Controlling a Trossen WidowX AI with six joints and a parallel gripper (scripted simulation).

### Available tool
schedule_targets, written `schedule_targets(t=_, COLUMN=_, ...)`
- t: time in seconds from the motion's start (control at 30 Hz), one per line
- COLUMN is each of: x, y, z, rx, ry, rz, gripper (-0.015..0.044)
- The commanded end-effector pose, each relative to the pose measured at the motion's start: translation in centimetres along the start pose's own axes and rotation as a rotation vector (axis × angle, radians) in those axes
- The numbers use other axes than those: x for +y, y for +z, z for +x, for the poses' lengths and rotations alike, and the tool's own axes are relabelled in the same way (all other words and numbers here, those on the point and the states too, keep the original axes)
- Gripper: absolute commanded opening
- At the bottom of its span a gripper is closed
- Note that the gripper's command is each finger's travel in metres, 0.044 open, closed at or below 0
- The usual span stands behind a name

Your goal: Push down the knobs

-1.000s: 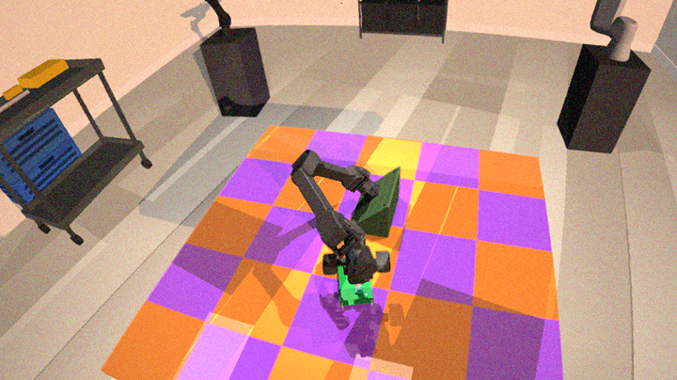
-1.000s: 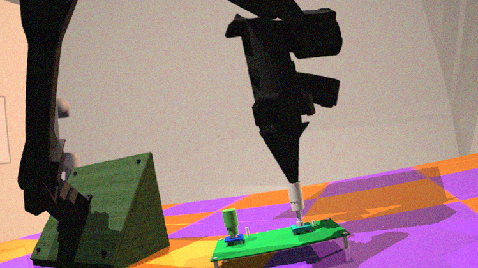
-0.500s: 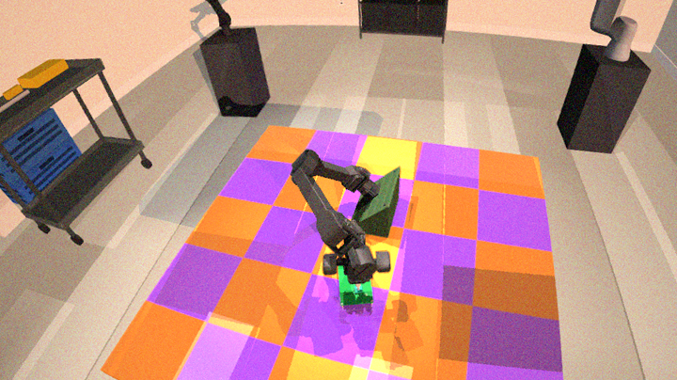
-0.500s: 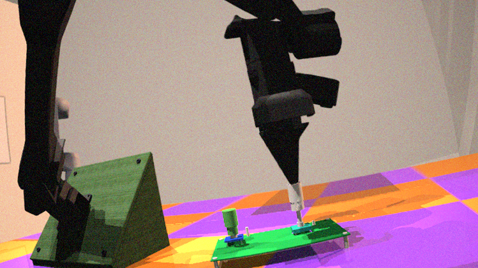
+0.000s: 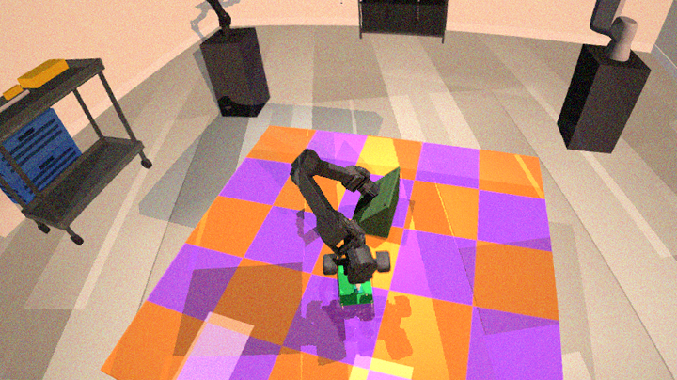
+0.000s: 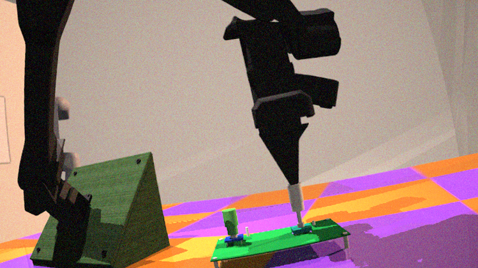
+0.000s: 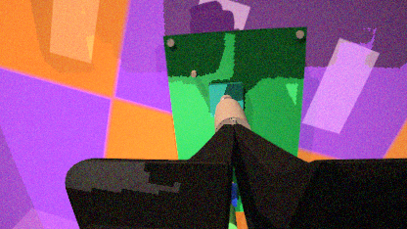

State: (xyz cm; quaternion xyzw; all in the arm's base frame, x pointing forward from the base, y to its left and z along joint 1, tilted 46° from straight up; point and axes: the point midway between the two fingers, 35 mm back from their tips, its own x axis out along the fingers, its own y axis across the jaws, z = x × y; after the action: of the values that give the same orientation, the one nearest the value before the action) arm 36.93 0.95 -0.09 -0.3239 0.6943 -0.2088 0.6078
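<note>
The green circuit board [image 5: 348, 299] [image 6: 269, 243] [image 7: 274, 117] stands on short legs. My gripper [image 6: 294, 183] [image 7: 231, 133] is shut, with its closed fingertips at the top of the light grey knob [image 6: 295, 197] [image 7: 229, 114]. That knob stands nearly upright, slightly tilted, with a length of bare shaft [image 6: 299, 218] between it and the teal potentiometer [image 6: 300, 230] [image 7: 218, 92]. The green knob [image 6: 229, 221] stands over the blue potentiometer [image 6: 236, 239] [image 7: 234, 192], with only a thin pale bit between them. My fingers mostly hide that end in the wrist view.
Thin pale posts [image 6: 247, 231] [image 7: 194, 73] stand on the board near the potentiometers. A dark green wedge block [image 5: 383, 207] [image 6: 101, 216] stands beside my arm's base, on the orange and purple checked surface [image 5: 513, 278]. A cart [image 5: 81, 173] and pedestals are farther off.
</note>
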Motion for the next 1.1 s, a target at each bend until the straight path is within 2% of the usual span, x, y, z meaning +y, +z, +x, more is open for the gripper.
schedule_targets(t=0.0, x=-0.3, y=0.0, z=1.6, rx=0.022, ry=-0.004, rz=0.009, gripper=0.0)
schedule_targets(t=1.07, x=-0.3, y=0.0, z=2.8, rx=0.022, ry=-0.004, rz=0.009, gripper=0.0)
